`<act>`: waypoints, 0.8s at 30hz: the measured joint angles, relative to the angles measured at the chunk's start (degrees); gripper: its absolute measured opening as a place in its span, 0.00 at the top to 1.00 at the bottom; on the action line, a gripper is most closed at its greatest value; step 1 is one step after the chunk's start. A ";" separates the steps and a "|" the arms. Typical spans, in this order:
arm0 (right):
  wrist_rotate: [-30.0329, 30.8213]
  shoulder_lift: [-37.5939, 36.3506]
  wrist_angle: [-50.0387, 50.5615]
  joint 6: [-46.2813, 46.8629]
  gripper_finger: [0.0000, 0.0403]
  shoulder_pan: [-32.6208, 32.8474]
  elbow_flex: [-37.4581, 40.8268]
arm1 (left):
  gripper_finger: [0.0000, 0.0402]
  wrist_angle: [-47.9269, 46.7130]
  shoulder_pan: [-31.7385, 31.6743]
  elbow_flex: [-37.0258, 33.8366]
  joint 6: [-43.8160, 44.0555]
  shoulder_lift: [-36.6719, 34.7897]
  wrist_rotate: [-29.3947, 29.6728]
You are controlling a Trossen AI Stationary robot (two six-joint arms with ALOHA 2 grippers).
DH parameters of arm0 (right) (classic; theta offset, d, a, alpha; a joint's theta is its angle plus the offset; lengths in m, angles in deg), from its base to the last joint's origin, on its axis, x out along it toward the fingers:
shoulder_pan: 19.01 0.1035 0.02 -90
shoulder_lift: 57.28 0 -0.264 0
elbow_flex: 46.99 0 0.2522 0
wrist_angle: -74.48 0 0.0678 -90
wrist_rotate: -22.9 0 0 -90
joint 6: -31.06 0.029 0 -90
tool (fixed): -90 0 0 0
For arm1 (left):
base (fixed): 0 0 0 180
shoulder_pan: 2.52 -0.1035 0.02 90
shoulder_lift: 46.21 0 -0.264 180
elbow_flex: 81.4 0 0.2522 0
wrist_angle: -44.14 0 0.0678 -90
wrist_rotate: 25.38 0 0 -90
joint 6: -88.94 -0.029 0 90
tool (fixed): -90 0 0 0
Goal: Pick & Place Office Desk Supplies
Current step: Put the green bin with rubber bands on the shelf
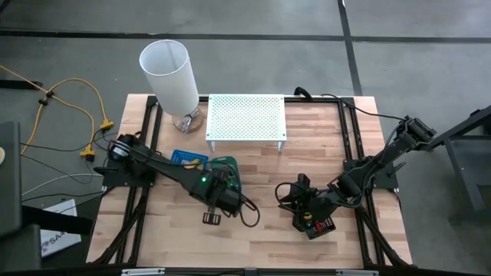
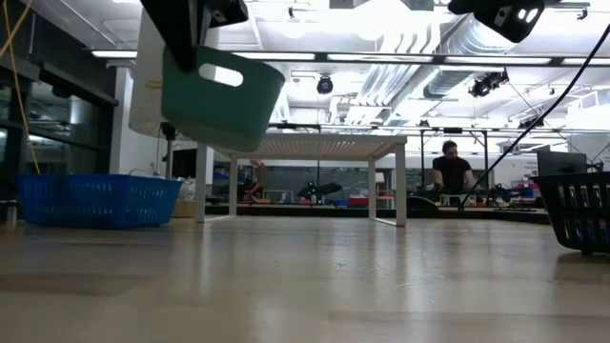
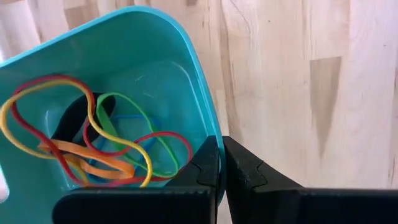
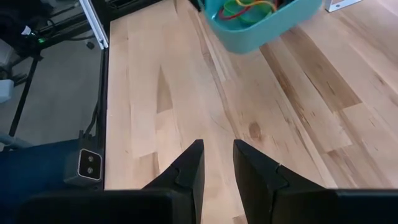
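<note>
Left gripper point(image 3: 221, 177) is clamping the rim of the green tray point(image 3: 124, 93) with its fingers pinched on the wall, and the low view is showing the tray hanging tilted, clear of the bench point(image 1: 253, 172). Inside the tray, coloured rubber bands point(image 3: 93, 140) are lying tangled: red, yellow, orange, green, blue. In the high view the tray is sitting under the left gripper, just beside the blue tray point(image 1: 186, 159), in front of the white perforated shelf point(image 1: 246, 119). Right gripper point(image 4: 217, 165) is hovering over bare bench with fingers parted and nothing between them; the high view is placing it over the black tray point(image 1: 313, 221) at front right, where small red and yellow bits are showing, too small to name. White lamp point(image 1: 170, 77) is standing at the back left, not involved. Progress judgement: bands are already gathered in the green tray, so that sorting is looking done, and the tray itself is mid-carry with no set-down spot evident yet. Left to do, probably: placing the green tray down. Whether other loose supplies are remaining on the bench, cannot tell; none are showing clearly.
</note>
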 joint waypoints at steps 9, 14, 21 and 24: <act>-0.01 0.00 -0.83 0.00 0.82 -0.01 -0.02 | 1.00 -2.41 -2.93 -0.02 -4.12 -4.43 1.85; -0.03 0.00 -1.28 0.00 0.82 0.00 -0.01 | 1.00 -4.12 -5.58 -0.02 -8.19 -7.07 2.02; -0.02 0.00 -1.27 0.00 0.82 -0.01 0.00 | 1.00 -4.72 -11.54 -0.02 -14.86 -11.73 2.02; -0.02 0.00 -1.28 0.00 0.82 0.01 -0.01 | 1.00 -5.10 -14.62 -0.02 -16.30 -13.07 1.10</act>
